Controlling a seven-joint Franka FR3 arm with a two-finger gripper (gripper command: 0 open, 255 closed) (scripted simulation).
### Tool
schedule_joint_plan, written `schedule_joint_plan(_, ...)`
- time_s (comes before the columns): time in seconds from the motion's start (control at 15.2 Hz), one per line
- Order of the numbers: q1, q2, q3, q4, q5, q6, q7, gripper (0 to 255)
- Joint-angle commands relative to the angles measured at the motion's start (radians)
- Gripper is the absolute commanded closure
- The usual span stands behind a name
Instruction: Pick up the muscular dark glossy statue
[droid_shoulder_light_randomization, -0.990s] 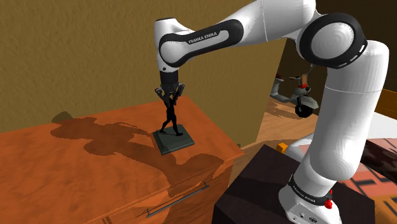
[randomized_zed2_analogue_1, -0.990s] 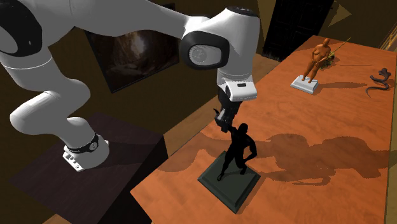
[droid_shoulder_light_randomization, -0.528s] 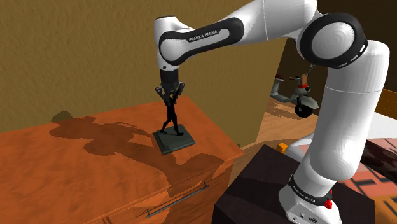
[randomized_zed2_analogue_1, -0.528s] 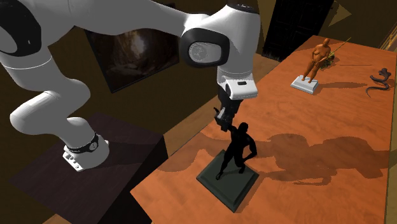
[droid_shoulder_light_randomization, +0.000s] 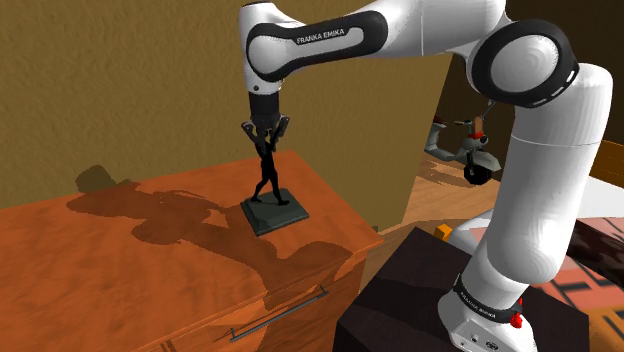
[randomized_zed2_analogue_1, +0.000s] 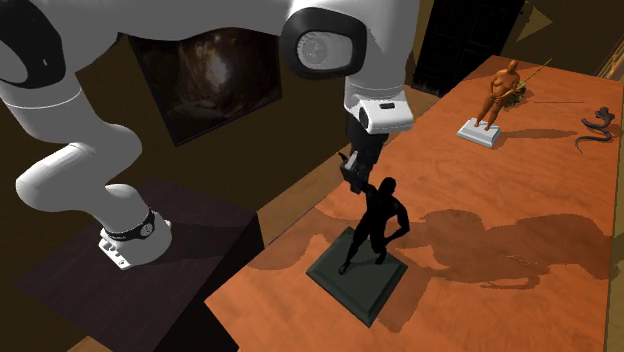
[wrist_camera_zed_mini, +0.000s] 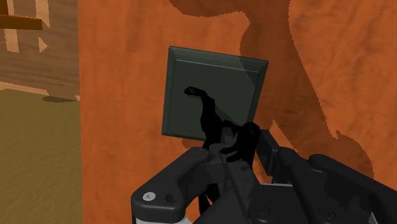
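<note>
The desk (droid_shoulder_light_randomization: 100, 270) has one drawer front (droid_shoulder_light_randomization: 310, 318) with a slim bar handle (droid_shoulder_light_randomization: 278, 313). The drawer is closed, so its inside is hidden.

The dark glossy statue (droid_shoulder_light_randomization: 267, 175), a muscular standing figure on a square dark slab base (droid_shoulder_light_randomization: 272, 214), stands upright near the desk's right edge in the shoulder view, close to the corner above the drawer. The gripper (droid_shoulder_light_randomization: 266, 128) comes straight down on it and pinches the figure's top, one black finger on each side. From the wrist view, the figure (wrist_camera_zed_mini: 213, 121) runs up between the fingers and its base (wrist_camera_zed_mini: 210, 70) lies over the orange wood (wrist_camera_zed_mini: 127, 95). I cannot tell whether the base touches the desk.

In the second exterior view, the gripper (randomized_zed2_analogue_1: 358, 175) clasps the statue (randomized_zed2_analogue_1: 378, 225) at the near end of the desk (randomized_zed2_analogue_1: 520, 300). An orange figure on a pale base (randomized_zed2_analogue_1: 495, 95) and a small dark snake-like piece (randomized_zed2_analogue_1: 597, 125) are at the far end, well apart. Nothing stands between them and the statue. A scooter (droid_shoulder_light_randomization: 465, 150) stands on the floor beyond the stand (droid_shoulder_light_randomization: 400, 300).
</note>
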Motion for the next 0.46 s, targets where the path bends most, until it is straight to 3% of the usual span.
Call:
schedule_joint_plan(0.0, 0.0, -0.006, 0.001, 0.02, 0.002, -0.024, -0.001, 255)
schedule_joint_plan(0.4, 0.003, -0.002, 0.002, 0.08, 0.001, -0.081, -0.003, 255)
